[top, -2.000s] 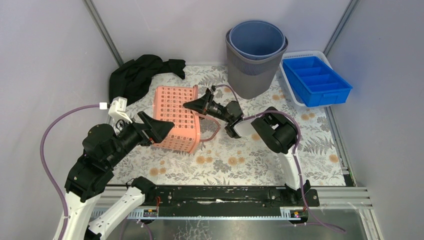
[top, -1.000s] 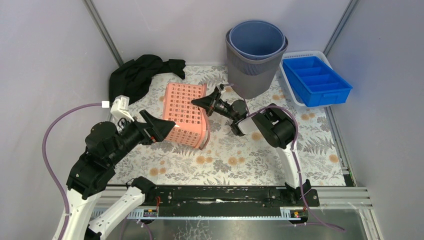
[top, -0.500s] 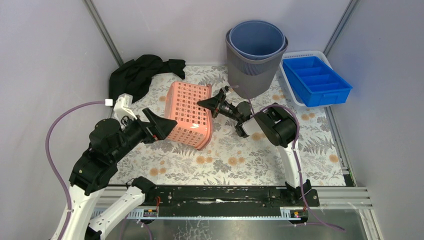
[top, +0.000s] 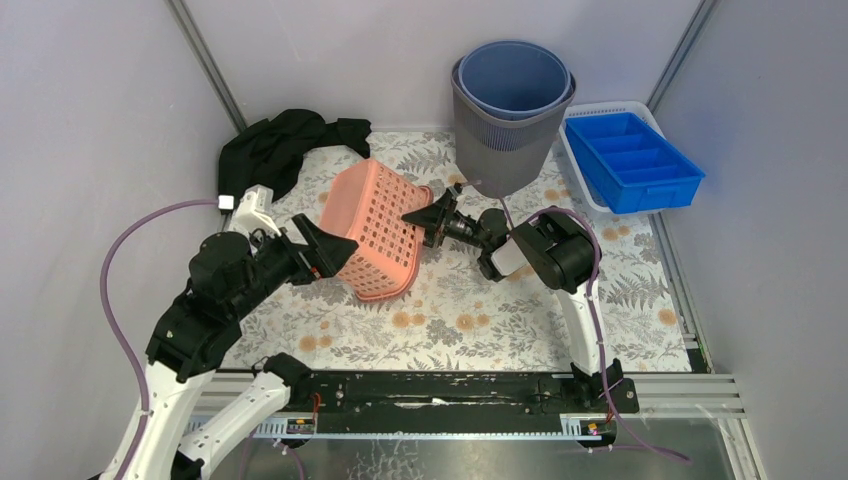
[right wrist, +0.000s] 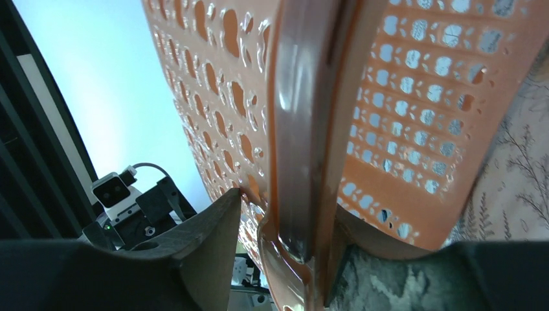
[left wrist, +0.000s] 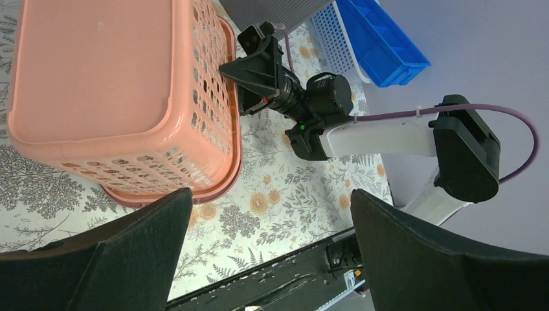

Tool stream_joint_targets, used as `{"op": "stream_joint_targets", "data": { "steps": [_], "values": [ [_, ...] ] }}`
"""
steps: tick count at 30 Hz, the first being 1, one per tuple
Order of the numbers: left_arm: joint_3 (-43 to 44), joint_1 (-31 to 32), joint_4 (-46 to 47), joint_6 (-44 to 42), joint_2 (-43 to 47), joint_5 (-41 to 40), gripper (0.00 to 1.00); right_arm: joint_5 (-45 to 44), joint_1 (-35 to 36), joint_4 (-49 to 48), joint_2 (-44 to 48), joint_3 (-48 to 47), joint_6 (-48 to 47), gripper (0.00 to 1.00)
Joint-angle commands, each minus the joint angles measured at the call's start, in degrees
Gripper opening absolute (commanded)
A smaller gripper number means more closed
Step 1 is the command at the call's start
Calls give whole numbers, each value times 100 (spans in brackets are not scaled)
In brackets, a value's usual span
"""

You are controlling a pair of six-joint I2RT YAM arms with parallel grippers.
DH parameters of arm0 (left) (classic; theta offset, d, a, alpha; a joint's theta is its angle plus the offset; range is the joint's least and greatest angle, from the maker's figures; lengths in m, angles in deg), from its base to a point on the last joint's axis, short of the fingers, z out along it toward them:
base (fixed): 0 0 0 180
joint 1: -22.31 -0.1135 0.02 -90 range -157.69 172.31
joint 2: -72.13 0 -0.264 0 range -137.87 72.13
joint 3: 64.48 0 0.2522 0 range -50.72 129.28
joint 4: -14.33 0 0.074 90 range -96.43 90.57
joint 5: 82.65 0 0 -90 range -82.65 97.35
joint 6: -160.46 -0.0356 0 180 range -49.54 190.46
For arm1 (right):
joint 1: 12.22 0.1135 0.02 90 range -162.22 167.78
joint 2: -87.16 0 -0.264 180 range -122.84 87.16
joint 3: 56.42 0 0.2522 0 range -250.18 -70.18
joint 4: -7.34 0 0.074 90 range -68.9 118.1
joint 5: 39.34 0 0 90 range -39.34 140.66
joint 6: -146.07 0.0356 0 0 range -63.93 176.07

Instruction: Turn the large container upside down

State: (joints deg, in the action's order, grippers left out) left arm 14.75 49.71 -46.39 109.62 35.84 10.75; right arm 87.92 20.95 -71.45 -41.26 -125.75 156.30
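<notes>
1. At desk [top: 480, 310] centre, pink basket [top: 375, 225] leans mostly flipped, base facing ten o'clock.
2. Right tool [top: 420, 218] straddles its three-o'clock rim [right wrist: 304, 129], grip unclear; left tool [top: 325, 240] wide, empty.
3. Unsupported, it may rock back upright.

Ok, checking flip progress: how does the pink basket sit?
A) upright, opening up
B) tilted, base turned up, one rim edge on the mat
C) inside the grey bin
B: the pink basket leans with its solid base facing up and its near rim on the mat.
</notes>
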Motion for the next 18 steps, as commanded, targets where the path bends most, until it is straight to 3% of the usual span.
{"op": "stream_joint_targets", "data": {
  "steps": [1,10,18],
  "values": [
    [-36,37,377,29,-40,-3,100,216,-88,-450,76,84,-186,52],
    [-53,39,446,31,-116,39,100,304,-168,-378,65,121,-158,52],
    [-70,42,501,48,-133,62,100,418,-205,377,261,179,-551,52]
  ]
}}
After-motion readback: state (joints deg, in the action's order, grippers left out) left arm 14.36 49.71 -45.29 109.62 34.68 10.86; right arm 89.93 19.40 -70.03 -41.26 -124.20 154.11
